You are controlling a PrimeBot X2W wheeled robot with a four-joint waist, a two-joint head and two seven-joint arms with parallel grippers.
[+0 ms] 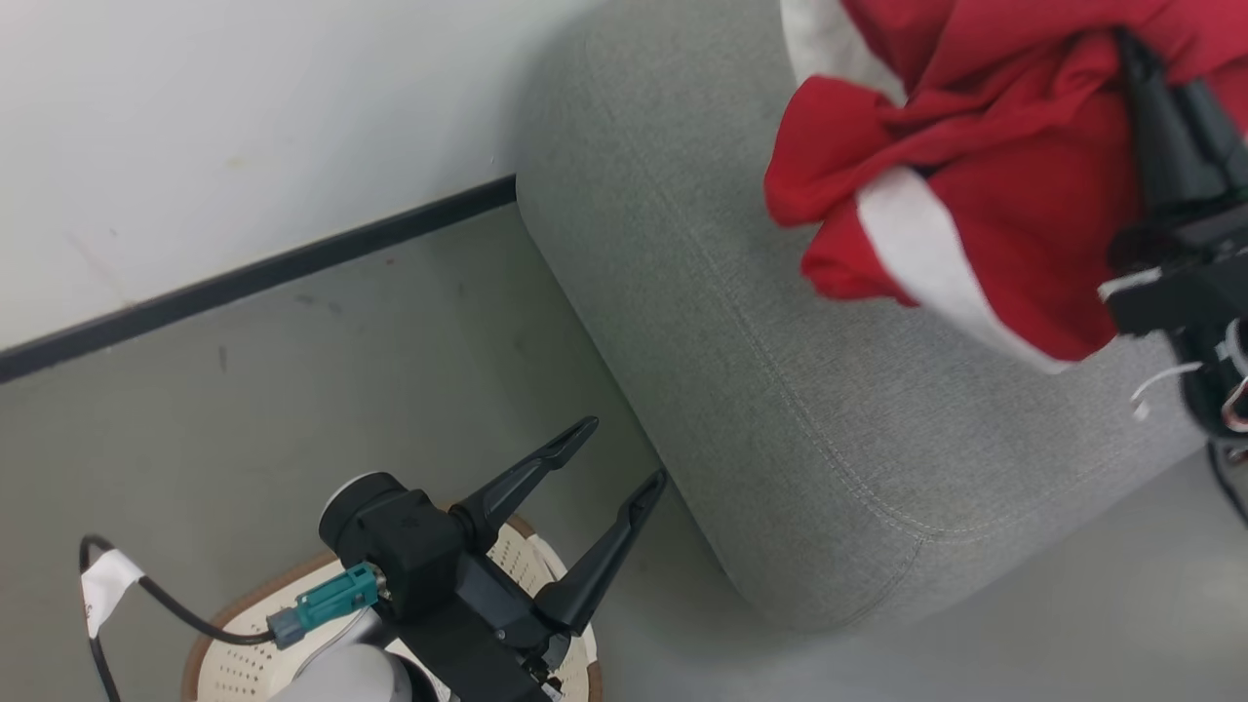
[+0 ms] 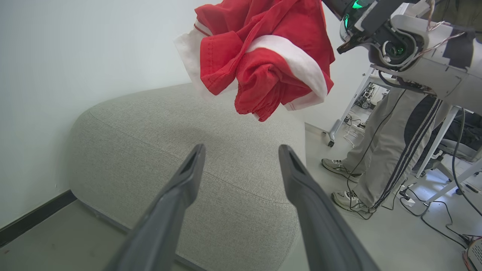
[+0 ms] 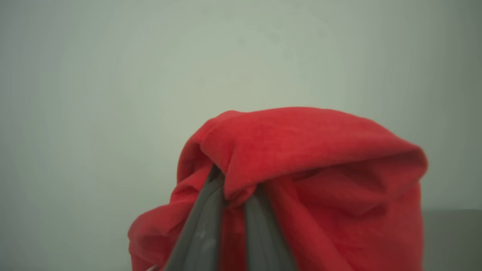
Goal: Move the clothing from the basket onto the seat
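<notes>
**Carrying phase of the transfer, release not yet made.** The right pincer point(image 1: 1136, 58) is clamped on a gathered fold of the clothing point(image 1: 975, 166). Its two dark fingers are drawn together, with red fabric pinched between them and draped over their tips. The garment hangs bunched in the air above the seat point(image 1: 780, 409), and its lowest white-trimmed fold is apart from the grey cushion. The left pincer point(image 1: 624, 450) has its fingers spread wide and holds nothing. It sits low over the basket point(image 1: 229, 616), which stands on the floor point(image 1: 322, 390) just beside the seat's rounded corner.

**Judged step:** lowering and letting go.
- The bundle is best brought well inboard of the stitched edge seam, because soft cloth dropped near a rounded corner is likely to slide off towards the floor.
- The pincer should descend until the hanging folds pile on the cushion and take their own weight, and only then part its fingers.
- Because fabric lies over the fingertips, a full opening followed by a straight lift is advisable, so that no fold snags and is dragged up again.
- A person's legs point(image 2: 391, 150) stand near the seat's far end in the left wrist view, so any sideways swing should be kept short.
</notes>
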